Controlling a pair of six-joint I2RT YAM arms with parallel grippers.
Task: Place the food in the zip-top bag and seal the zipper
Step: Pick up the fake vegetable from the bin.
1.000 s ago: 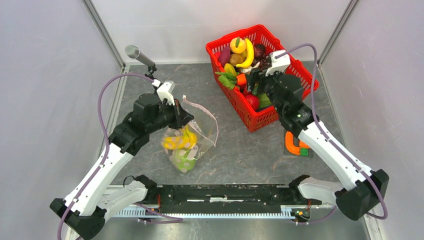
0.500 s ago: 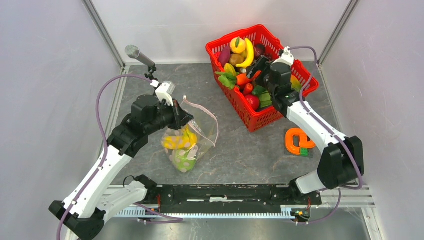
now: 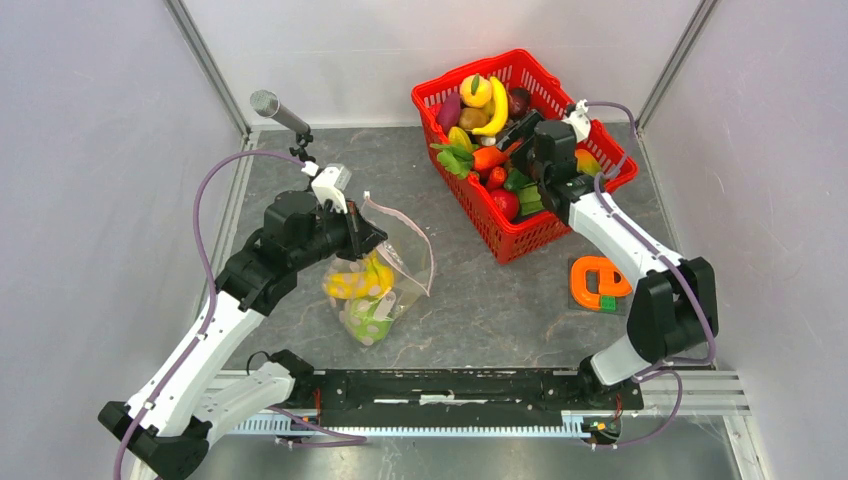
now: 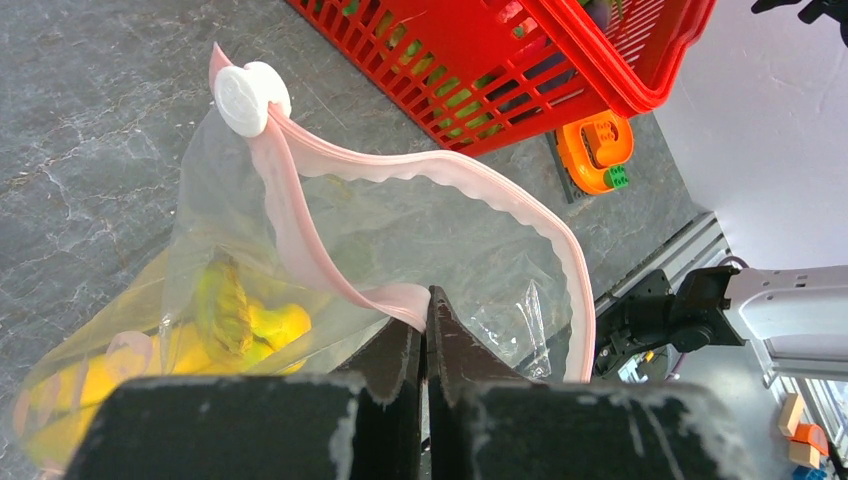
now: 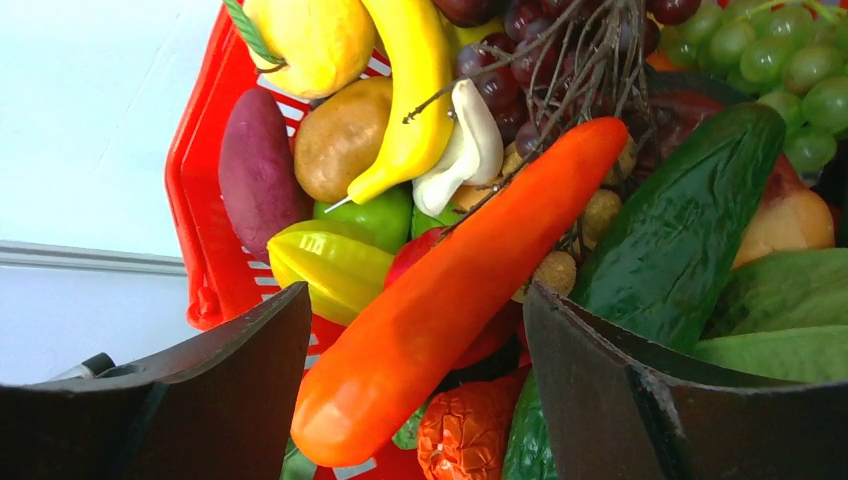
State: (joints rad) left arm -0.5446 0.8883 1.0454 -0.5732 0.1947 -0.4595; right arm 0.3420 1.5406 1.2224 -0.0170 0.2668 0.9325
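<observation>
Right wrist: carrot (image 5: 450,300) slants lower-left to upper-right.

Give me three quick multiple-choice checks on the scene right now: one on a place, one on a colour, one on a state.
1. Where is the right tool?
A) far left
B) over the red basket
C) parked at the near edge

2. What colour is the carrot framed by the right tool?
A) purple
B) white
C) orange

3. How is the mouth of the zip-top bag?
A) open, left tool pinching its pink zipper
B) sealed flat
C) open, nothing touching it

Answers:
1 B: the right wrist view looks straight into the basket's food.
2 C: it lies orange across the gap of the open jaws.
3 A: the left wrist view shows the tool shut on the strip and the mouth gaping.
</observation>
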